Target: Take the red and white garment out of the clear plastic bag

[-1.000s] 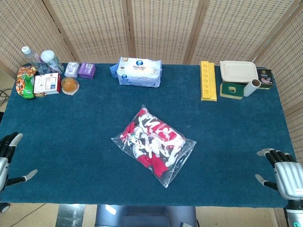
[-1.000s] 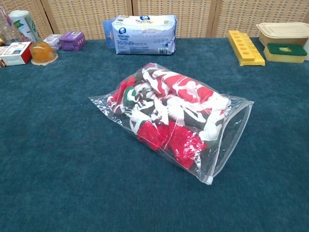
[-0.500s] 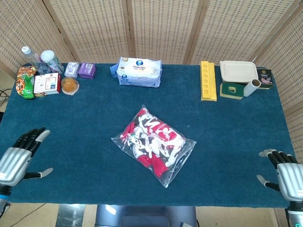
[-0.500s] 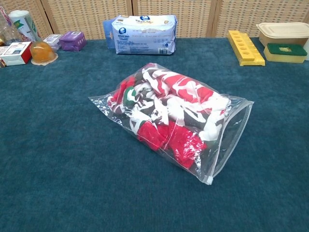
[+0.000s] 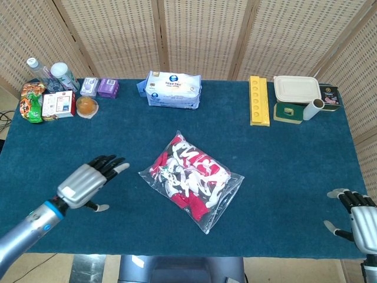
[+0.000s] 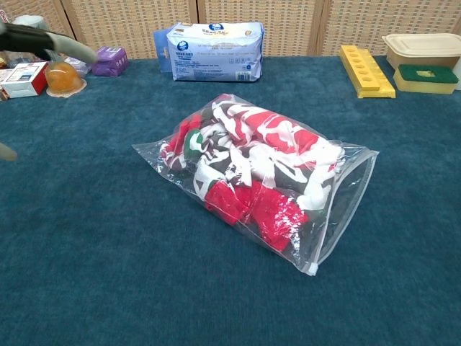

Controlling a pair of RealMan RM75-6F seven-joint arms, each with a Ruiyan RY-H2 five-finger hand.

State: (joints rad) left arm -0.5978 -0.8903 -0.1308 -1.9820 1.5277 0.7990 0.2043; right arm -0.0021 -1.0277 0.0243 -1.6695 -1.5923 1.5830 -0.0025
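Observation:
A clear plastic bag point(image 5: 227, 200) point(image 6: 353, 194) lies in the middle of the blue table, its mouth toward the front right. The crumpled red and white garment point(image 5: 189, 177) point(image 6: 252, 169) is wholly inside it. My left hand point(image 5: 89, 181) hovers over the table left of the bag, fingers spread toward it, holding nothing and a short gap away; the chest view catches only its blurred fingertips point(image 6: 50, 42) at the upper left. My right hand point(image 5: 359, 218) sits at the front right table edge, fingers apart, empty, far from the bag.
Along the back edge stand a tissue pack point(image 5: 173, 89), a yellow tray point(image 5: 258, 100), a lidded white box point(image 5: 296, 89) behind a green and yellow sponge, purple packets point(image 5: 108, 87), an orange cup point(image 5: 86, 107), bottles point(image 5: 63, 75) and snack packs point(image 5: 32, 101).
My left hand has swept in from the front left table edge toward the bag's left side. My right hand has barely moved at the edge. Bag and garment are unmoved.

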